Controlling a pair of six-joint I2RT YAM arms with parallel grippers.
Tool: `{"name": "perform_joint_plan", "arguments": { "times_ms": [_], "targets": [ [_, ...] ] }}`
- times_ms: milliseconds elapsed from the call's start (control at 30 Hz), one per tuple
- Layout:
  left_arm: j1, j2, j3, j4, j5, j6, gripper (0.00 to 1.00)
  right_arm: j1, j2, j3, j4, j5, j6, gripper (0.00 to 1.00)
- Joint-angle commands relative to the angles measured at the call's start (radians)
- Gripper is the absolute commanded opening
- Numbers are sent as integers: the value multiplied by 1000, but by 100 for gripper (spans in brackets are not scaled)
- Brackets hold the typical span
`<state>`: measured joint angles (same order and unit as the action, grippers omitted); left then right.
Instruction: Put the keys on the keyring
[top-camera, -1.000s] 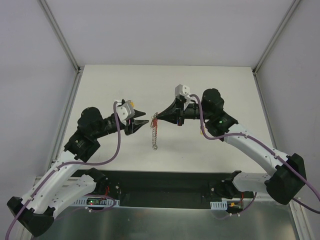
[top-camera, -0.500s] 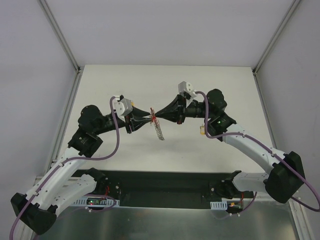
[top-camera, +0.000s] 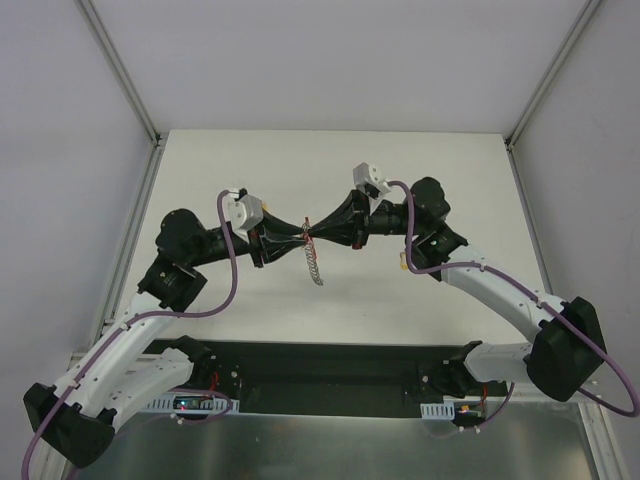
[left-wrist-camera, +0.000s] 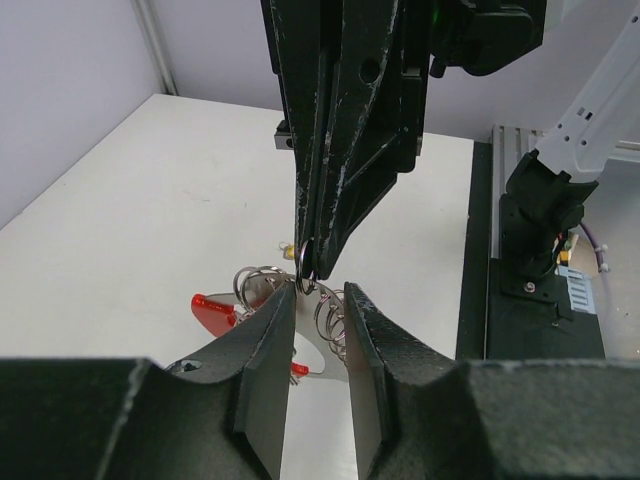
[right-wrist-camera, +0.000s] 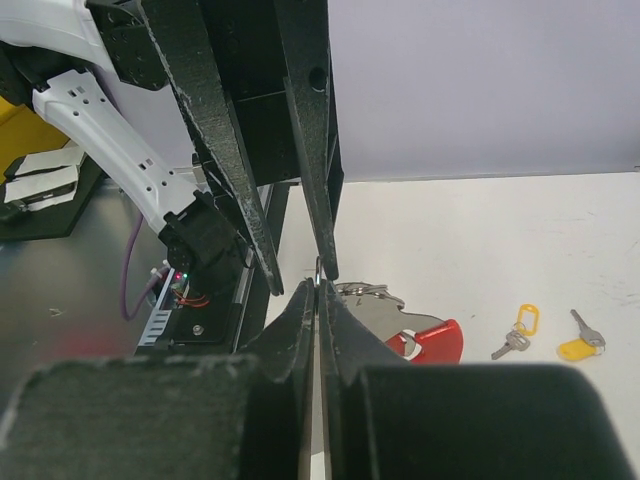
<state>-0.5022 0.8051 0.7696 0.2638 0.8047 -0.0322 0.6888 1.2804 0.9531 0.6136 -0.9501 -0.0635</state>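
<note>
Above the middle of the counter (top-camera: 400, 160) the keyring (top-camera: 313, 262) hangs in the air, held up at the spot where the two arms meet tip to tip. From that spot its pale ribbed strap (top-camera: 315, 270) dangles toward the near edge. In the right wrist view its red clip (right-wrist-camera: 437, 340) shows just below and beside the grip, with a few loops of bare wire bunched next to it.

The right end effector (right-wrist-camera: 318, 292) is pressed fully together on a thin wire ring (right-wrist-camera: 318, 268) of the keyring, and the ring's top pokes out above the tips. The left end effector (left-wrist-camera: 318, 300) faces it from the other side of the keyring. Its fingers (left-wrist-camera: 268, 360) stand a narrow gap apart, one on each side of the pinched ring and the right arm's tips. Whether they touch the wire cannot be told.

Away from the keyring, past the red clip in the right wrist view, two keys (right-wrist-camera: 516, 334) with yellow heads lie flat on the counter. They are near each other and clear of both end effectors.
</note>
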Motion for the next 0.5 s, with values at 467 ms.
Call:
{"name": "perform_joint_plan", "arguments": {
  "times_ms": [467],
  "targets": [
    [11,25,3,54,30,-20,4,-5,2,15,117,-59,22,1]
  ]
}}
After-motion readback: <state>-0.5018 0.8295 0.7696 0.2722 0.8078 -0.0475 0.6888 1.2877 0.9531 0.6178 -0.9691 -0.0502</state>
